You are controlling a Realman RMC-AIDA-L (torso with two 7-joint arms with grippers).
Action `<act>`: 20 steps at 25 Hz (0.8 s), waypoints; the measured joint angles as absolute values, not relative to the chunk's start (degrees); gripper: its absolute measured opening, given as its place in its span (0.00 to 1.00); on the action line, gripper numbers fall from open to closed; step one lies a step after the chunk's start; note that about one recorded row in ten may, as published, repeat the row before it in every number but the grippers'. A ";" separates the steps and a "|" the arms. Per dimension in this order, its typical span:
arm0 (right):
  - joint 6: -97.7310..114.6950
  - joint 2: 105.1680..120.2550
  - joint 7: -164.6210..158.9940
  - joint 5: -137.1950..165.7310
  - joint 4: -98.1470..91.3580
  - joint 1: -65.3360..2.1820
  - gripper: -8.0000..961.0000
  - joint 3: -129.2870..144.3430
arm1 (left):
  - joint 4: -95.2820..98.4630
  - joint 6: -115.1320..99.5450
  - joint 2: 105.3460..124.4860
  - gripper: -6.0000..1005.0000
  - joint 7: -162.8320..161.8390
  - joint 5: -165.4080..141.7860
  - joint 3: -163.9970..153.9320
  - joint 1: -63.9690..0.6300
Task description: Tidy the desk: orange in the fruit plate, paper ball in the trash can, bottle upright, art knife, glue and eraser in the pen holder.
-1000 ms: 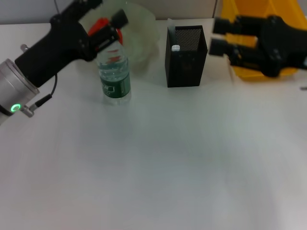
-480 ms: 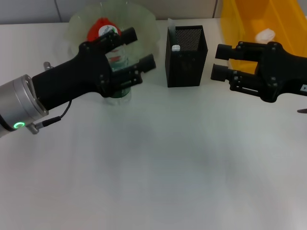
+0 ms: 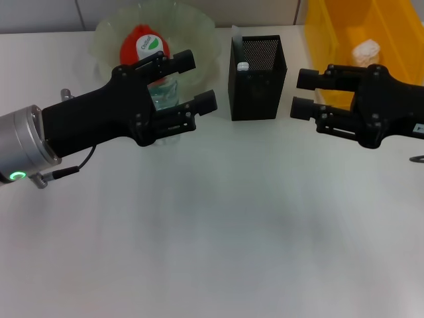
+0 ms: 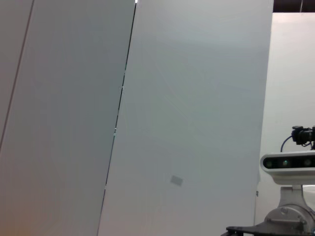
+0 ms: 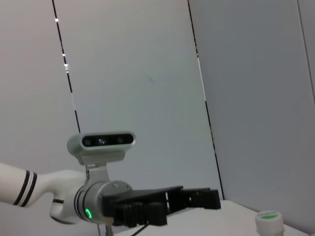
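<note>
The white desk (image 3: 212,252) fills most of the head view. At its far right corner stands the yellow trash can (image 3: 344,40), with a white wad inside that is probably the paper ball (image 3: 366,49), though it is too small to be sure. Far left sits the pale green fruit plate (image 3: 199,33) holding the orange (image 3: 132,45). The left gripper (image 3: 192,83) hovers with its fingers spread apart just in front of the plate, partly hiding the upright bottle (image 3: 162,93), which stands free between plate and gripper. The right gripper (image 3: 303,93), fingers likewise apart, hangs beside the trash can, empty. Between the two grippers stands the black mesh pen holder (image 3: 257,86), with a small white tip showing inside it.
</note>
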State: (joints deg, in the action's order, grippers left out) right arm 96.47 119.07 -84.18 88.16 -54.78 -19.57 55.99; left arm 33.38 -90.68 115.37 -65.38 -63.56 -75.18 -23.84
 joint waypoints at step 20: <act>96.59 119.13 -82.77 88.09 -50.82 -19.90 0.54 55.87 | 33.33 -91.49 115.38 0.81 -66.26 -64.66 -75.14 -23.83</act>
State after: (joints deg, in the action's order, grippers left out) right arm 96.59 119.13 -82.77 88.09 -50.82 -19.90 55.87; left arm 33.33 -91.49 115.38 -66.26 -64.66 -75.14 -23.83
